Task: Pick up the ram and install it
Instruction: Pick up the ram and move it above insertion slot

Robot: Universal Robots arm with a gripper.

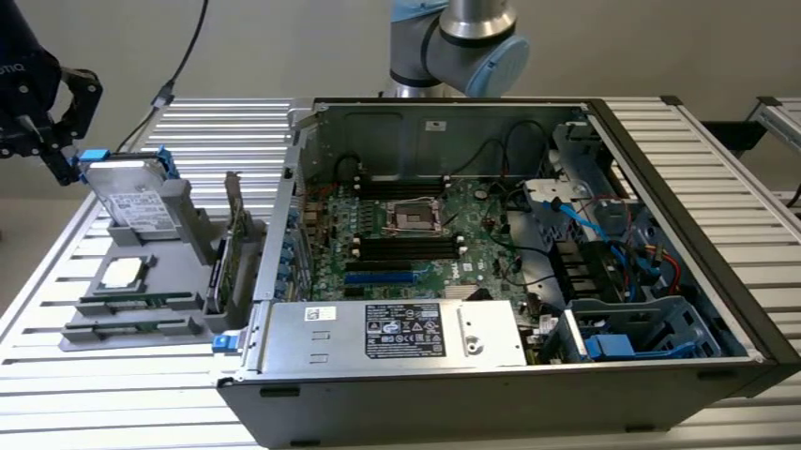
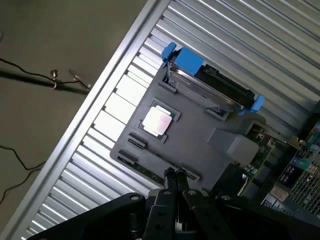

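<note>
**Bench contents, nearest first**

1. Computer case point(image 1: 501, 412): you have it lying open on the slatted table point(image 1: 75, 412), with its dark near wall towards the exterior camera.
2. Power supply point(image 1: 388, 330): a silver box with a black label, sitting just inside that near wall.
3. Blue drive cage point(image 1: 639, 333): in the near corner of the case, on the exterior view's right.
4. Grey holder point(image 1: 175, 272) point(image 2: 200, 150): it rests on the table just beside the case, on the exterior view's left.
5. The ram point(image 1: 131, 328) point(image 2: 145, 171): your green stick lies on edge in the long slot along the holder's nearest side. Nothing grips it.
6. Processor chip point(image 1: 122, 273) point(image 2: 159, 121): lying flat in a square recess behind the slots.
7. Upright card point(image 1: 233, 239): standing on edge with its metal bracket, in the holder, along its side next to the case.
8. Hard drive point(image 1: 135, 199) point(image 2: 210, 85): in a blue-handled carrier, propped at the holder's far end.
9. Motherboard point(image 1: 426, 230): green, on the case floor, with black memory slots around the central socket.
10. Gripper point(image 1: 60, 171) point(image 2: 175, 176): black, hanging above the holder's far end near the hard drive. Its fingers are pressed together and pinch nothing.
11. Arm joint point(image 1: 457, 42): grey and light blue, behind the case's far wall.
</note>
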